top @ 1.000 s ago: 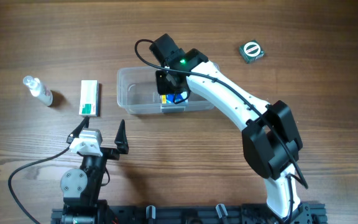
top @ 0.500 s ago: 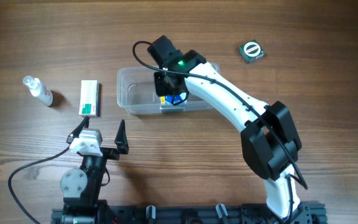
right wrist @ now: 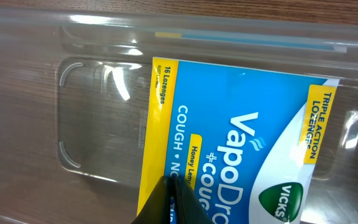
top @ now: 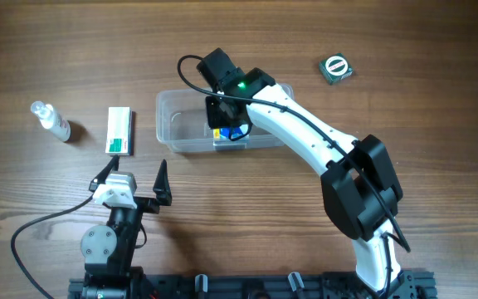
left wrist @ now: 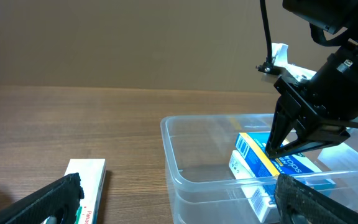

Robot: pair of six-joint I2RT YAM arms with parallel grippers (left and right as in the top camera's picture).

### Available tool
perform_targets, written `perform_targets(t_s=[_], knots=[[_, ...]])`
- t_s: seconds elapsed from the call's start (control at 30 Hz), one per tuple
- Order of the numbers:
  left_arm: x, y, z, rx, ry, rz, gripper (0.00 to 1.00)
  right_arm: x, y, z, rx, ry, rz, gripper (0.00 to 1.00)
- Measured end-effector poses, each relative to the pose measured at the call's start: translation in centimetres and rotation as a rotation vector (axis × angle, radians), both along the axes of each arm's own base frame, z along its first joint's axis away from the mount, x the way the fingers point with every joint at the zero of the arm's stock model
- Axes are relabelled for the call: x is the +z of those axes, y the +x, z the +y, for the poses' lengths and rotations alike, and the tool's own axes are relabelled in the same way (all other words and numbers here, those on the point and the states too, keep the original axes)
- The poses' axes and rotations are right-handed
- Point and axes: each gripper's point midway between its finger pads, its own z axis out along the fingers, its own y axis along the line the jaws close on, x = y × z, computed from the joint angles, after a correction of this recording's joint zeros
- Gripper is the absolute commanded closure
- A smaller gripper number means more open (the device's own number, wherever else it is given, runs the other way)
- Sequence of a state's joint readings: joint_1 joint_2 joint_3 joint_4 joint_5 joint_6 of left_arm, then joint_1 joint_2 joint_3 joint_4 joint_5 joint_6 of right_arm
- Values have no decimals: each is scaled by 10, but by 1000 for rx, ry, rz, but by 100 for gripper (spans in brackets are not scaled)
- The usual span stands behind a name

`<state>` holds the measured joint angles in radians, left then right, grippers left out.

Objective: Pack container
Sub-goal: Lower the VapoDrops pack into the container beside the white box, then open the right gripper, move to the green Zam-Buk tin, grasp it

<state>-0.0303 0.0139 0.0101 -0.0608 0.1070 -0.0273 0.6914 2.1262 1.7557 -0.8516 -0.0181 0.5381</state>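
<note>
The clear plastic container (top: 168, 124) sits on the wooden table; it also shows in the left wrist view (left wrist: 166, 134) and the right wrist view (right wrist: 73, 68). A blue and yellow VapoDrops box (top: 237, 134) lies tilted inside it, also seen in the left wrist view (left wrist: 291, 165) and the right wrist view (right wrist: 247, 124). My right gripper (top: 225, 120) reaches down into the container, fingers shut together, tips touching the top face of the box (left wrist: 272, 149) (right wrist: 173, 186). My left gripper (top: 135, 173) is open and empty in front of the container (left wrist: 179, 199).
A white and green box (top: 120, 130) lies left of the container, also in the left wrist view (left wrist: 86, 180). A small clear spray bottle (top: 51, 120) lies at the far left. A green square item with a round face (top: 336, 68) sits at the back right.
My right gripper and the blue box under it have barely moved inside the container. The left arm has not moved.
</note>
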Motion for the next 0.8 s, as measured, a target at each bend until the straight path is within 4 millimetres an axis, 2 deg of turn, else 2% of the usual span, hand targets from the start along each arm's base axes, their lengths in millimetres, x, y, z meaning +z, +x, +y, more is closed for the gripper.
perform_targets(t_s=[0.2, 0.3, 0.33, 0.4, 0.43, 0.47, 0.5, 0.57, 0.6, 0.63, 0.67, 0.8], knots=[[0, 0, 0, 0, 0, 0, 0, 2, 0, 0, 5, -1, -1, 92], [0, 0, 0, 0, 0, 0, 0, 17, 5, 4, 23, 12, -29, 87], [0, 0, 0, 0, 0, 0, 0, 30, 6, 4, 30, 27, -53, 82], [0, 0, 0, 0, 0, 0, 0, 83, 12, -5, 30, 85, -146, 51], [0, 0, 0, 0, 0, 0, 0, 119, 17, -20, 14, 119, -212, 47], [0, 0, 0, 0, 0, 0, 0, 146, 21, -37, -10, 130, -264, 38], [0, 0, 0, 0, 0, 0, 0, 176, 26, -66, -59, 125, -325, 26], [0, 0, 0, 0, 0, 0, 0, 220, 36, -127, -174, 91, -428, 0], [0, 0, 0, 0, 0, 0, 0, 234, 42, -169, -255, 55, -464, 0], [0, 0, 0, 0, 0, 0, 0, 234, 45, -184, -266, 33, -464, 0], [0, 0, 0, 0, 0, 0, 0, 223, 49, -201, -266, 10, -428, 0], [0, 0, 0, 0, 0, 0, 0, 202, 64, -220, -268, -16, -392, 0]])
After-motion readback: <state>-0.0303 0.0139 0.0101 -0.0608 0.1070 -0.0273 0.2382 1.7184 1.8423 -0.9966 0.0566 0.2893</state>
